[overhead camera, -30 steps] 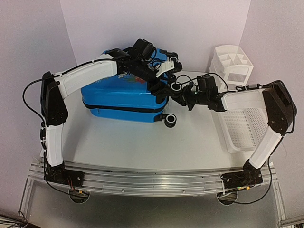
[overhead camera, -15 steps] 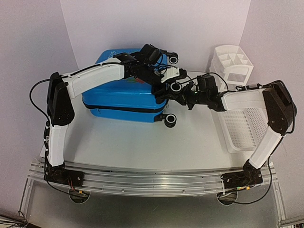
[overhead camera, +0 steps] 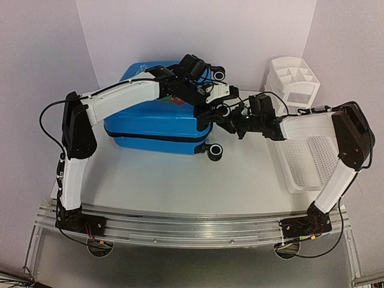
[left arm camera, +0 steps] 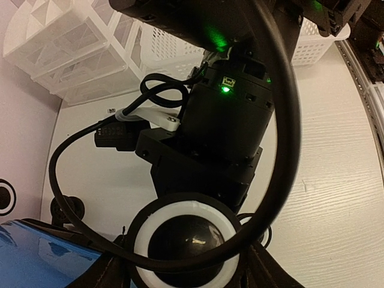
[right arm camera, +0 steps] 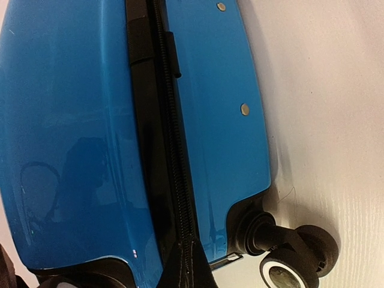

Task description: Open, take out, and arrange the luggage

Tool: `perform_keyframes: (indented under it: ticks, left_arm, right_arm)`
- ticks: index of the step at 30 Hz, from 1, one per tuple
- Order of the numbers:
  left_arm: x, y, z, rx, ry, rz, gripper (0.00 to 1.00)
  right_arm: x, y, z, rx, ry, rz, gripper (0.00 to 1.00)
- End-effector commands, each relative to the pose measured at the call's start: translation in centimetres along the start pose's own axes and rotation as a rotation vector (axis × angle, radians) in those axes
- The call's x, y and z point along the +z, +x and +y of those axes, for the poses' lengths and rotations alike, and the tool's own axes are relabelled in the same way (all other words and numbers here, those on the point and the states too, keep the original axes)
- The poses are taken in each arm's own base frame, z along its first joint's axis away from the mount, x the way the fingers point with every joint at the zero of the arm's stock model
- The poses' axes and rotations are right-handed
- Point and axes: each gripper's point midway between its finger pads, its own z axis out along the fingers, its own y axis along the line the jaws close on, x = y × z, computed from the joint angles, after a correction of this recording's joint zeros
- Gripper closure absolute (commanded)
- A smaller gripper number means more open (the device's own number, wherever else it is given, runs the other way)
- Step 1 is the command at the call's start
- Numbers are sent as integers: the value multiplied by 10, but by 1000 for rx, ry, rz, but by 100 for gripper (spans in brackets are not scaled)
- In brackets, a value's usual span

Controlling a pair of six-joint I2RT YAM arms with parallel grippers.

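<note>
Lying flat on the white table, toward the far left, the luggage is a bright blue hard-shell suitcase with its printed lid facing up. Its long axis runs left to right across the table, and the wheeled end points right, toward the white slatted basket. The black zip band rings the side facing the arms, and the two shells sit closed together along it. One front wheel sticks out at the near right corner, just above the tabletop.

Both arms meet at that wheeled end. The left gripper reaches over the lid from the left and hangs just off the case's right edge. Its own camera looks down on a white-rimmed wheel sitting low between the dark fingers, with the other arm's black wrist filling the view behind it. The jaws are parted, but I cannot tell whether they press on that wheel or only straddle it.

The right gripper comes in from the right, low against the side of the case. Its jaws are clenched tight right at the zip band near the corner above the wheels. Whether a zip pull is pinched between them is hidden.
</note>
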Motion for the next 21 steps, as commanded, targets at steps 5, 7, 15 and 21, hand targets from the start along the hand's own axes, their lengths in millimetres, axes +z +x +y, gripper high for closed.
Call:
perform_keyframes:
  ticks: [5,7,15,21]
  left_arm:
    - [12,34,-6,-2,47,106,99]
    - [6,30,-1,6,23,94,100]
    - [-18,11,13,31,-49,41,100]
    - [-23,6,15,38,-65,24,100]
  right_arm:
    - [-12,-4,49,-70,-133,-15,100]
    - [-14,-3,46,-75,-126,-19,98]
    - [-44,-16,6,-217,-59,-95,52]
    - [-54,9,16,-613,-217,-50,52]
